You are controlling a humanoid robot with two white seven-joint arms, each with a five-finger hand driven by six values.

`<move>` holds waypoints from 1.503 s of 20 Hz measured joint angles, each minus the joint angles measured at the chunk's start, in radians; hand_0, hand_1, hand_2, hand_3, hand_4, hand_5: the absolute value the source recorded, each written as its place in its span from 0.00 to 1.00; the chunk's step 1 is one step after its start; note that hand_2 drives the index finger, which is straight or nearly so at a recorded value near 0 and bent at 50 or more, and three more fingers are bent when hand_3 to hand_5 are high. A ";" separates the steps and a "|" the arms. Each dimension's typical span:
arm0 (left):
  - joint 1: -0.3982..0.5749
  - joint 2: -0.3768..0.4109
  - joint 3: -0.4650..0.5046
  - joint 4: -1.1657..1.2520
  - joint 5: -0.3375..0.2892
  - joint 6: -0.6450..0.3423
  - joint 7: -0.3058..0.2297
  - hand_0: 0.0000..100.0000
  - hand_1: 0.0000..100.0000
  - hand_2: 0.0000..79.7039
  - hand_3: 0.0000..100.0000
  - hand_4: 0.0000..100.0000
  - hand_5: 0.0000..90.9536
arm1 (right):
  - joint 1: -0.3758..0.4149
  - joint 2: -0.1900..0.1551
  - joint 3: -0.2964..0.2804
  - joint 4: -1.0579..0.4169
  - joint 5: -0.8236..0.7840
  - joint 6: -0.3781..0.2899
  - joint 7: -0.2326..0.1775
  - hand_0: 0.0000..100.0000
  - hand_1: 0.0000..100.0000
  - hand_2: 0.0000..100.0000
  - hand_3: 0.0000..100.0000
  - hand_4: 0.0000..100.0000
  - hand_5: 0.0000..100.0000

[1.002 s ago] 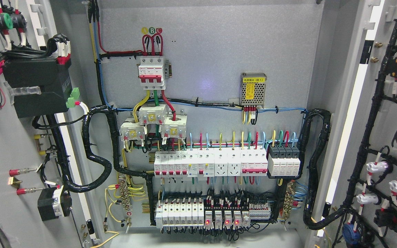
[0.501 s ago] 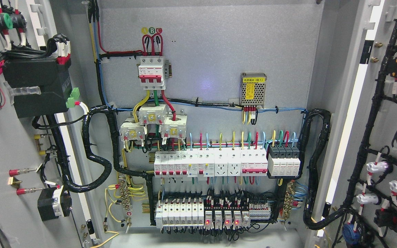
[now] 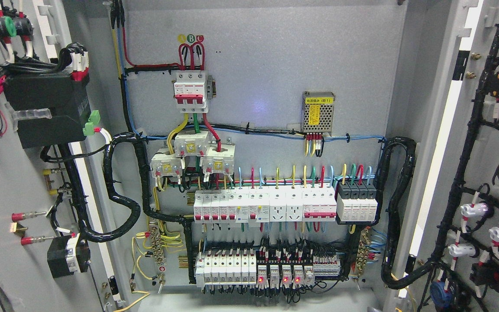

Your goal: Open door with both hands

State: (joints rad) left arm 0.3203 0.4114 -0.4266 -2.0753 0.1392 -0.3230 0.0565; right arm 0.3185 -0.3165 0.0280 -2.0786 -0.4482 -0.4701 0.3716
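Note:
An electrical cabinet fills the head view with both doors swung wide. The left door [image 3: 2,190] shows its grey inner face at the left edge, carrying a black box [image 3: 46,108] and wiring. The right door [image 3: 453,143] shows its inner face at the right, with black cable looms and white lamp sockets [image 3: 474,211]. Between them the grey back panel [image 3: 275,65] holds a red-and-white main breaker [image 3: 191,92], rows of small breakers [image 3: 264,207] and relays with red lights [image 3: 277,277]. Neither of my hands or arms shows.
Thick black corrugated conduits loop from the panel to each door, one on the left [image 3: 121,195] and one on the right [image 3: 399,208]. A small perforated power supply [image 3: 318,112] sits at the upper right of the panel. Loose yellow wires [image 3: 139,260] hang at the lower left.

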 measured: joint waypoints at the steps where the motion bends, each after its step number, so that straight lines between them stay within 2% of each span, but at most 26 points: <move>1: -0.007 -0.004 0.001 -0.002 0.000 -0.004 0.000 0.00 0.00 0.00 0.00 0.00 0.00 | 0.002 0.002 -0.008 -0.001 -0.016 -0.002 0.000 0.19 0.00 0.00 0.00 0.00 0.00; 8: -0.049 -0.032 0.012 -0.015 0.001 -0.031 0.000 0.00 0.00 0.00 0.00 0.00 0.00 | 0.011 0.007 -0.062 -0.003 -0.138 -0.007 -0.002 0.19 0.00 0.00 0.00 0.00 0.00; 18: -0.083 -0.069 0.062 -0.023 0.006 -0.034 0.000 0.00 0.00 0.00 0.00 0.00 0.00 | 0.030 -0.008 -0.126 -0.004 -0.179 -0.007 -0.005 0.19 0.00 0.00 0.00 0.00 0.00; 30: -0.089 -0.087 0.152 -0.026 0.103 -0.047 0.000 0.00 0.00 0.00 0.00 0.00 0.00 | 0.033 -0.057 -0.208 -0.005 -0.183 -0.006 0.001 0.19 0.00 0.00 0.00 0.00 0.00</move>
State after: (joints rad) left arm 0.2309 0.3244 -0.2744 -2.1016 0.2421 -0.3704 0.0565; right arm 0.3518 -0.3735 -0.1803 -2.0833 -0.6316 -0.4764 0.3721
